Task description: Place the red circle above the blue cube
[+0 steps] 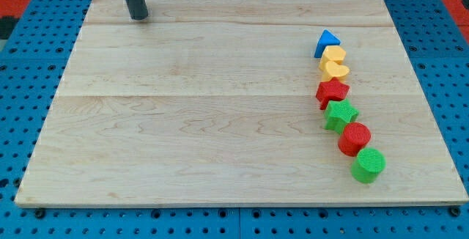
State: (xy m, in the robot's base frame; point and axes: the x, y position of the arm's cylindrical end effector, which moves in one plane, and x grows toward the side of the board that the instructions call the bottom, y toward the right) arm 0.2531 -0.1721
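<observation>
On the wooden desk [220, 107] the light red circle [355, 138], lower right, should slide if my tip [138, 17], upper left and handless, nudges its side.

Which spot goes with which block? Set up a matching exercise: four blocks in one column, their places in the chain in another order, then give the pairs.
Column one:
1. blue block
2. red star
3. red circle
4. green circle

Column two:
A. bottom end of the chain
B. top end of the chain
C. just above the green circle
D. between the yellow heart and the green star

Pairs: 1-B, 2-D, 3-C, 4-A.

My tip stands far off at the view's top left.
</observation>
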